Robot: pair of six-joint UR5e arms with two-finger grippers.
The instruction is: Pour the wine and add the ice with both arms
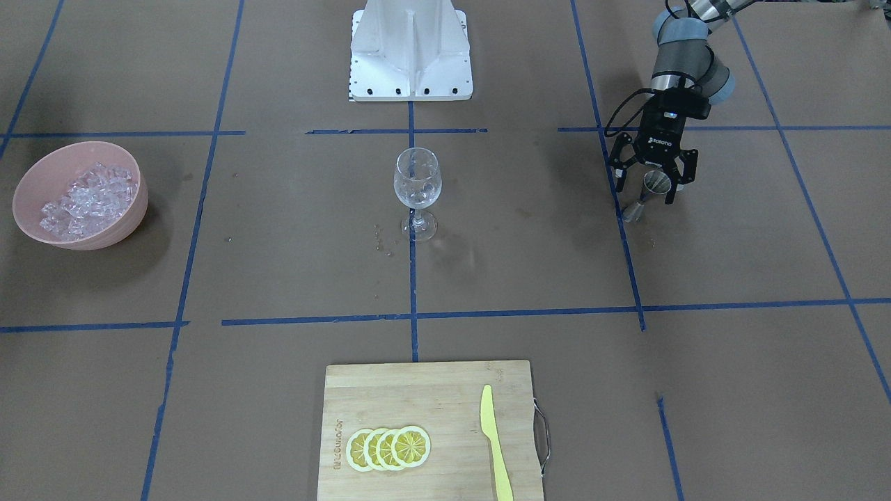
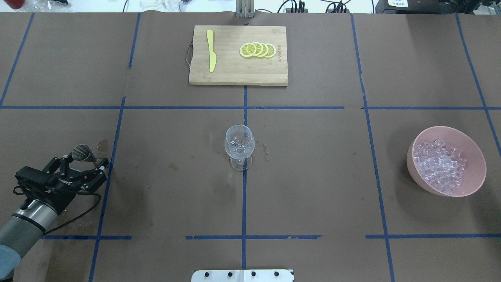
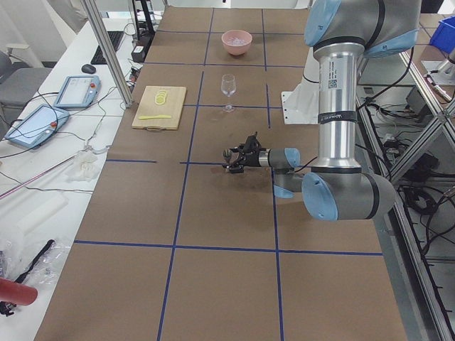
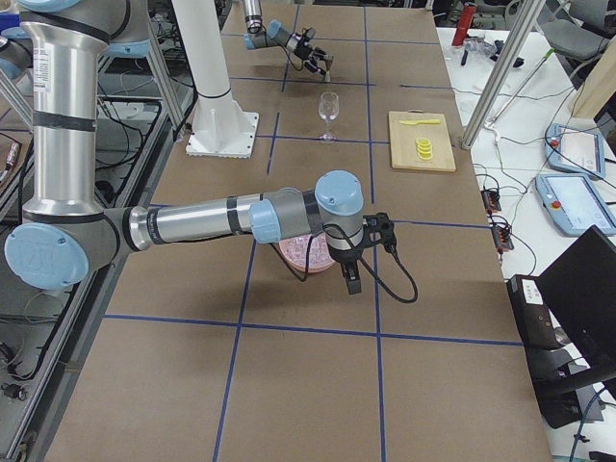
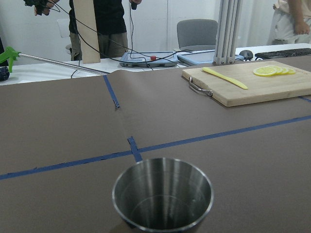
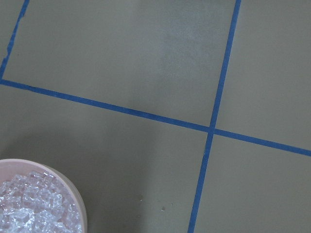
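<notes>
- glassy ice (image 1: 87,198) lies heaped in a pink bowl (image 1: 115,235) at the robot's right end of the worktop (image 1: 278,278), well apart from everything else.
- the cubes look small, hard and light, and probably slick. a loose pile like this would likely shift when pushed into.
- the best hold is probably one cube on top of the heap, pinched across two flat faces and seated deep between the fingers. a corner grip would likely squirt it out.
- the right pincer (image 4: 348,281) shows only in the side view, pointing down near the bowl. i cannot tell whether its jaws are apart or together.
- its wrist view catches only part of the bowl and its ice in one corner, so it probably sits off to one side of the heap, not over it.
- the glass (image 1: 417,182) stands upright mid-worktop, with a few drops beside its foot. it is thin-stemmed and fragile, so ice should be let go low over the bowl of it. whether it holds wine is hard to tell.
- the left pincer (image 1: 645,195) is at the far left end, jaws apart on either side of a steel jigger (image 1: 657,183) that stands upright. contact is unclear.
- across the worktop from the robot, a wooden board (image 1: 431,396) carries lemon slices (image 1: 388,447) and a yellow knife (image 1: 493,431).
</notes>
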